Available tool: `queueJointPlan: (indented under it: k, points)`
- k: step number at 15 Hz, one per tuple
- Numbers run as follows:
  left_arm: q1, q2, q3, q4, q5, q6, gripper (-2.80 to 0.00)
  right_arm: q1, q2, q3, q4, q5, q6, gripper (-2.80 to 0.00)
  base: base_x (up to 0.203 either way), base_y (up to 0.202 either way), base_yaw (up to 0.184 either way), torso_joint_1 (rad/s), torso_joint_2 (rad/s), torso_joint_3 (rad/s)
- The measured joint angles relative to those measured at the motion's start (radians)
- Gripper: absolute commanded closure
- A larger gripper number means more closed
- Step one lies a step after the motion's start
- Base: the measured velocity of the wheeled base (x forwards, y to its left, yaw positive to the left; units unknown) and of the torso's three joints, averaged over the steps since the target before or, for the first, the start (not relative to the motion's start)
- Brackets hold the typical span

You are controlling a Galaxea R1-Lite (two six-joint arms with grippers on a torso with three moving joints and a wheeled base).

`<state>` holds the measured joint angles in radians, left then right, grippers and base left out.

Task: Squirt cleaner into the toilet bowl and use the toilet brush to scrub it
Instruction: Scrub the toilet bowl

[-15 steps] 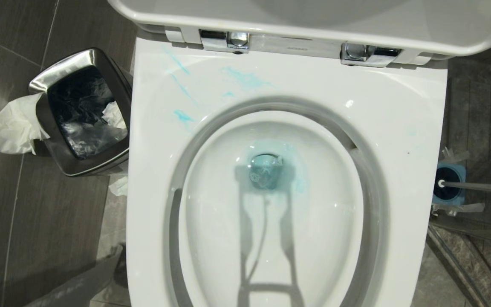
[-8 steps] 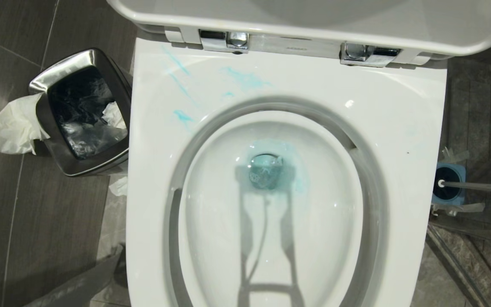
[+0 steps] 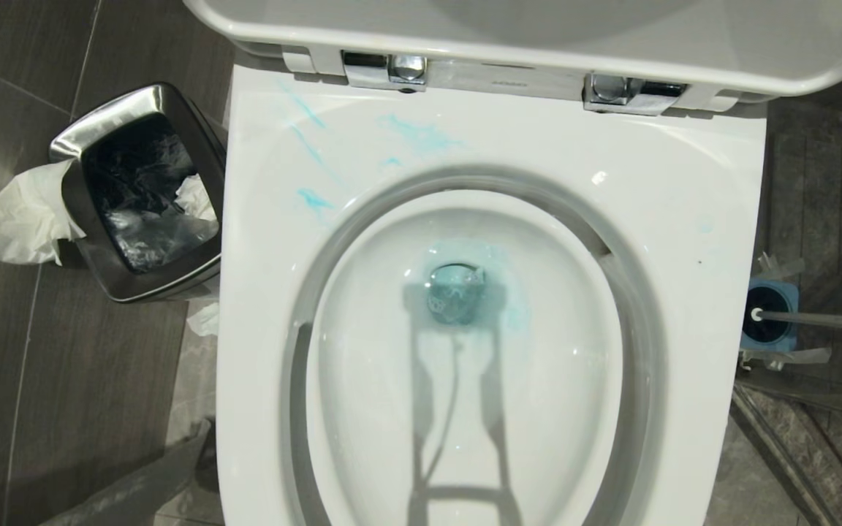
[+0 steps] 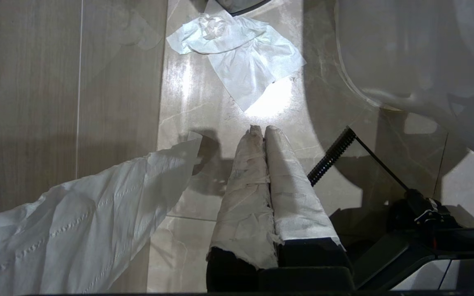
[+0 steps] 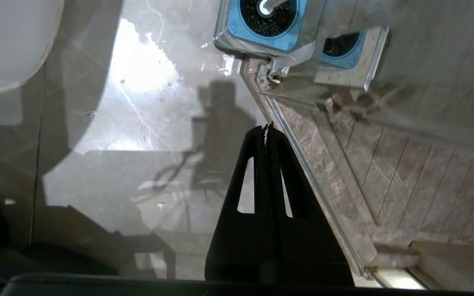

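Note:
The toilet bowl (image 3: pixel 684 219) fills the head view, white and glossy, with its lid raised. Turquoise cleaner (image 3: pixel 421 135) streaks the back left of the rim and tints the water round the drain hole (image 3: pixel 456 292). The toilet brush (image 3: pixel 823 320) stands in its blue holder (image 3: pixel 788 291) on the floor to the right of the bowl. Its dark bristle head (image 5: pixel 251 14) sits in the holder (image 5: pixel 237 35) ahead of my right gripper (image 5: pixel 266 128), which is shut, empty and well short of it. My left gripper (image 4: pixel 261 130), its fingers wrapped in white paper, hangs shut and empty over the floor.
A steel waste bin (image 3: pixel 77 135) with a black liner stands left of the bowl, and white tissue (image 3: pixel 23 215) hangs beside it. Crumpled tissue (image 4: pixel 237 61) lies on the tiles. A glass partition edge (image 5: pixel 303 164) runs beside the brush holder.

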<state>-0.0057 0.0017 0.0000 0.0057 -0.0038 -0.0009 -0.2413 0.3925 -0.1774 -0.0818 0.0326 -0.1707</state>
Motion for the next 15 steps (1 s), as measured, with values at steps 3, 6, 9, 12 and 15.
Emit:
queueJointPlan:
  k: [3, 6, 9, 12, 15]
  points:
    - [0.000, 0.000, 0.000, 0.000, 0.000, 0.000, 0.00, 0.000, 0.137, -0.086, -0.021, 0.001, 0.002, 0.00, 0.000, 0.000, 0.000, 0.000, 0.00, 0.000]
    - [0.000, 0.000, 0.000, 0.000, 0.000, 0.000, 0.00, 0.000, 0.276, -0.105, -0.156, 0.001, 0.000, 0.00, 0.000, 0.000, 0.000, 0.000, 0.00, 0.000]
    - [0.000, 0.000, 0.000, 0.000, -0.001, 0.000, 0.00, 0.000, 0.363, -0.104, -0.214, 0.002, -0.001, 0.00, 0.000, 0.000, 0.000, 0.000, 0.00, 0.000]
    - [0.000, 0.000, 0.000, 0.000, -0.001, 0.000, 0.00, 0.000, 0.395, -0.095, -0.215, 0.001, -0.004, 0.00, 0.000, 0.000, 0.000, 0.000, 0.00, 0.000]
    - [0.000, 0.000, 0.000, 0.000, 0.000, 0.000, 0.00, 0.000, 0.408, -0.080, -0.215, 0.001, -0.001, 0.00, 0.000, 0.000, 0.000, 0.000, 0.00, 0.000]
